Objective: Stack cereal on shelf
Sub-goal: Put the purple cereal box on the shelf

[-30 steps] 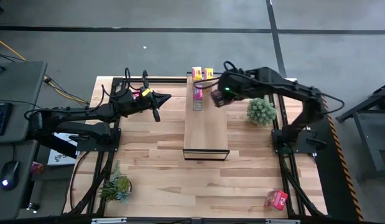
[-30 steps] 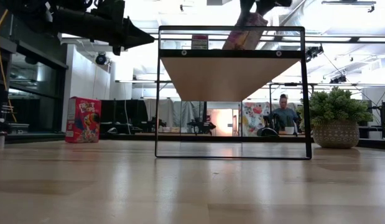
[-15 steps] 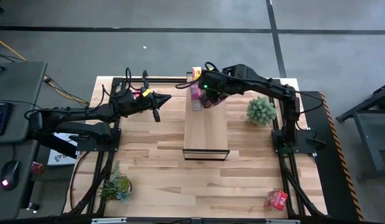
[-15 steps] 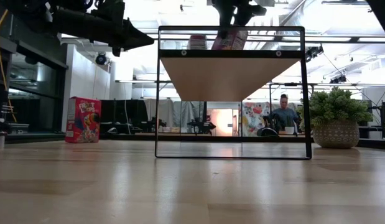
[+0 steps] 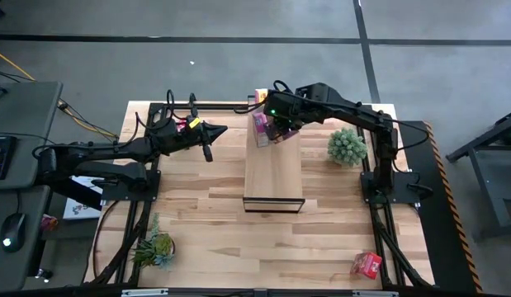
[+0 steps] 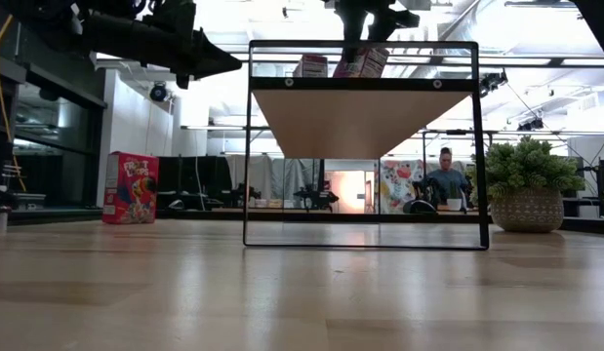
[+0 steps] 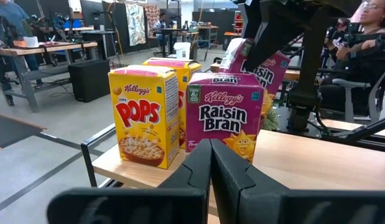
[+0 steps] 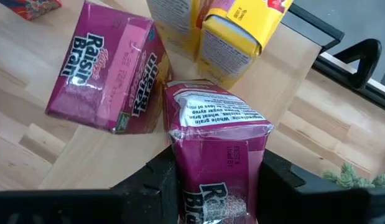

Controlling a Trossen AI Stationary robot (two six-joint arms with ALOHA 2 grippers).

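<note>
The shelf (image 5: 272, 169) stands mid-table. On its far end stand two yellow cereal boxes (image 7: 145, 115) (image 8: 242, 28) and an upright pink Raisin Bran box (image 7: 224, 113) (image 8: 111, 78). My right gripper (image 5: 280, 125) is shut on a second pink box (image 8: 217, 143) (image 6: 361, 62) just right of the first one. Whether the held box touches the shelf top, I cannot tell. My left gripper (image 5: 208, 147) (image 7: 211, 155) is shut and empty, in the air left of the shelf. One red box (image 5: 366, 264) lies at the near right corner. Another red box (image 6: 131, 187) stands on the table. My right gripper pinches the pink box between its two fingers (image 8: 156, 177), one on each of two opposite sides (image 8: 180, 168). The fingers come from above, slanting down. The box's end flap (image 8: 217, 118) sticks out past the fingertips toward the shelf. The box is tilted (image 6: 361, 62).
One green potted plant (image 5: 347, 147) stands right of the shelf and another (image 5: 153, 247) at the near left. The near half of the shelf board (image 5: 272, 186) is bare. A person (image 6: 444, 180) sits in the room behind.
My right gripper has carried the pink box from right of the shelf toward the table's left and down. It is now over the shelf's far end, beside the standing pink box. The held box stays tilted and sits lower, close to the shelf top.
</note>
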